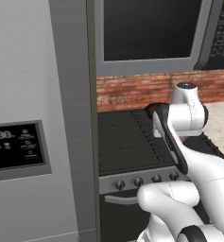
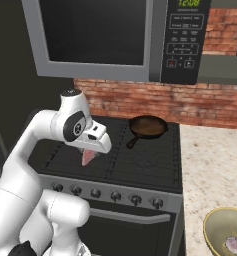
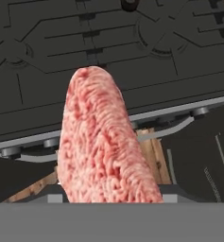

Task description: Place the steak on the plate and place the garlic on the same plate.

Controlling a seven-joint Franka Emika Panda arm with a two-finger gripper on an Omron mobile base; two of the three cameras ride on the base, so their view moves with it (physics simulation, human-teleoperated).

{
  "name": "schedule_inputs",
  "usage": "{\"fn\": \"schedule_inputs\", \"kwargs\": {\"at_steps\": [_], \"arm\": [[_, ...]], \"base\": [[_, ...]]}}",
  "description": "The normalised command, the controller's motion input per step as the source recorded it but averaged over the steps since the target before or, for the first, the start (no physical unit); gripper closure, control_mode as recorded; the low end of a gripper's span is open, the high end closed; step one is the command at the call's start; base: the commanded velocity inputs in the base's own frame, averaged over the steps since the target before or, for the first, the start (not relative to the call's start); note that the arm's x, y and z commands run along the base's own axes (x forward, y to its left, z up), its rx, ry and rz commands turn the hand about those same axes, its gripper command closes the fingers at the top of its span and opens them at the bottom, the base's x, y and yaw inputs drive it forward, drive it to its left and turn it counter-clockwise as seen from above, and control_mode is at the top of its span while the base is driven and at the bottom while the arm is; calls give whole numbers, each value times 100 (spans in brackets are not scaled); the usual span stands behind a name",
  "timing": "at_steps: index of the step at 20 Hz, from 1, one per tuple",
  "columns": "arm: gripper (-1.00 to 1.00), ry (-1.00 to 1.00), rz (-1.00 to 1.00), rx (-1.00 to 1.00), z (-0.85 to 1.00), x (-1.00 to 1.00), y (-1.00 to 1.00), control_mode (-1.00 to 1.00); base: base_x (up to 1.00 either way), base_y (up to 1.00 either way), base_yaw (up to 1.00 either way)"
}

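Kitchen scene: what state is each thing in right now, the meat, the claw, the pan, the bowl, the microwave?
steak: held up in the air over the stove front, hanging from the gripper.
gripper: shut on the steak.
frying pan: sitting on a back burner, empty.
yellow bowl: upright on the counter, garlic lying inside.
microwave: door shut, display lit.
stove: no flame visible.

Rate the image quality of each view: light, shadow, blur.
Left base view: even flat light, fridge softly blurred. Right base view: pan crisp, steak shaded beneath the hand. Hand view: steak large, close and slightly soft; stove dim, no glare.
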Motion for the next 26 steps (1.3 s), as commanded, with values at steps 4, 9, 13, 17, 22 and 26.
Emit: {"fn": "schedule_inputs", "kwargs": {"at_steps": [4, 9, 13, 17, 22, 26], "arm": [[100, 0, 0, 3, 0, 0, 0, -100], [100, 0, 0, 1, 0, -3, 0, 100], [100, 0, 0, 0, 0, 0, 0, 100], [100, 0, 0, 0, 0, 0, 0, 100], [100, 0, 0, 0, 0, 0, 0, 100], [100, 0, 0, 0, 0, 0, 0, 100]], "base": [[0, 0, 0], [-26, 0, -3], [-87, 0, -41], [-62, 0, -61], [-37, 0, -69], [-27, 0, -72]]}}
